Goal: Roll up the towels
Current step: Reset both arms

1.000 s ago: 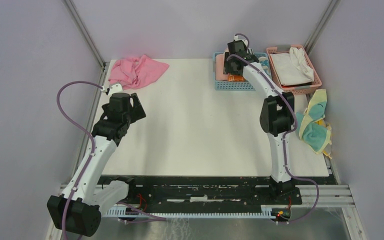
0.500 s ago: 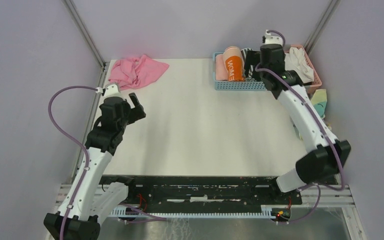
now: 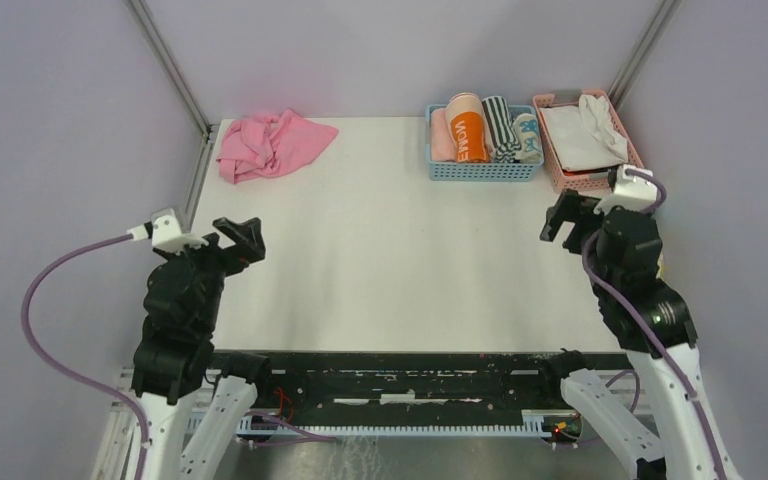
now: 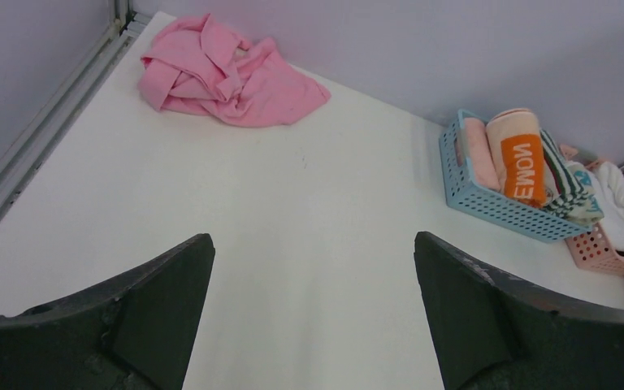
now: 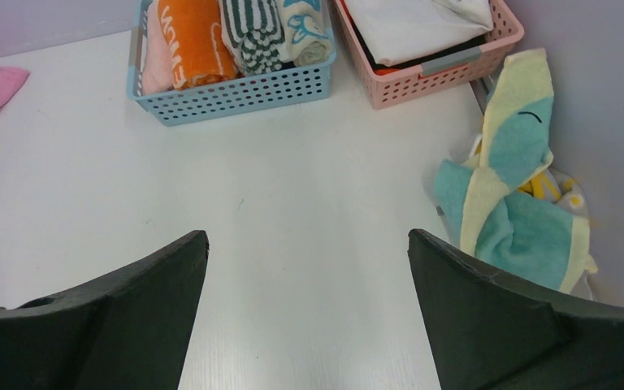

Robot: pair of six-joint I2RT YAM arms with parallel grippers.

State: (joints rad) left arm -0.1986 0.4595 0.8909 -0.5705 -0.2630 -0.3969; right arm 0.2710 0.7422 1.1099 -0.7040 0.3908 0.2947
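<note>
Four rolls are packed side by side in the blue basket at the far edge of the surface: a pink roll, the orange towel with white lettering, a dark-striped roll and a pale towel with teal prints. That much of the task is judged done.

A crumpled pink towel is seen at the far left corner, not yet rolled. The teal-and-yellow towels are heaped just off the right edge, against the wall, also unrolled. White cloth lies folded in the pink basket, beside the blue one (whether it counts as work left cannot be told).

The left gripper is held above the near left part of the surface and the right gripper above the near right part. The jaws of both are spread wide and nothing is held between them. At least two heaps are judged left to be rolled.
</note>
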